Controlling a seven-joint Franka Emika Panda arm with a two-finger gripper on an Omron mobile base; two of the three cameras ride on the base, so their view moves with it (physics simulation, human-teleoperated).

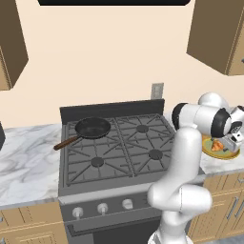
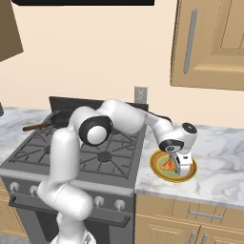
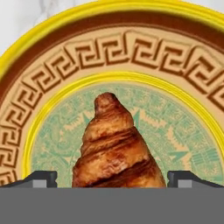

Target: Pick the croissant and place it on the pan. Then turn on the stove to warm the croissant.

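Croissant (image 3: 116, 146) lies between the spread fingertips (image 3: 41, 178) of the gripper (image 3: 113, 179), untouched, on the plate (image 3: 109, 39).

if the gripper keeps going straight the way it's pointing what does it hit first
Most likely the croissant: in the hand view it lies between the fingertips of the open gripper, on the plate. How close they are is unclear.

No readable text, label, brand, number or sign appears on anything.
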